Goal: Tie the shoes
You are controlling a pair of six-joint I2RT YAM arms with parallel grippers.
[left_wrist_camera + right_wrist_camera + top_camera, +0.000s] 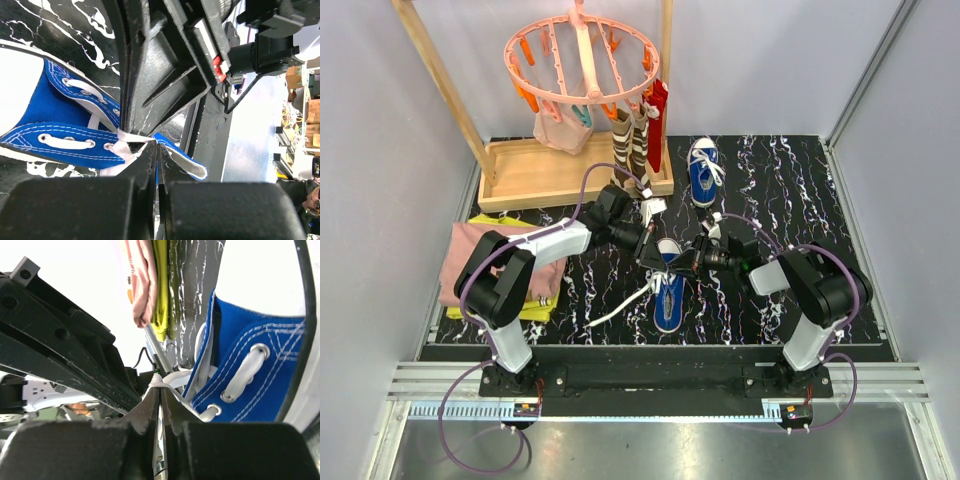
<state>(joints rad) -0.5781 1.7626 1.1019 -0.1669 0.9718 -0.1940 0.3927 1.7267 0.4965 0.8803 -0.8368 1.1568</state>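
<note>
– left gripper (156, 148): fingers pressed together, pinching a strand of white lace (122, 148) right beside the eyelet row of the near shoe (60, 117); tips almost meeting those of the other gripper
– right gripper (160, 392): likewise closed, a bend of white lace caught at its very tips; blue canvas and eyelets just beside it at 3 o'clock in its wrist view
– near shoe: centre of the table (800, 200), lying along the 12-to-6 line, both grippers converging over its laced top; loose lace tail (618, 310) trailing off toward 8 o'clock
– far shoe (703, 170): at 12 to 1 o'clock, close to the right arm's wrist
– handling, as judged: shoe light, canvas soft, likely to slide if the lace is pulled hard; lace limp and flat, apt to slip from a shallow pinch; best hold is the lace itself close to the eyelets, not the canvas
– pose: left arm (550, 240) stretched low from 7 o'clock toward centre; right arm (800, 275) folded short from 5 o'clock, wrist turned to face the left one
– surround: wooden rack tray (540, 170) at 11 o'clock; folded clothes (470, 260) at 9 o'clock
</note>
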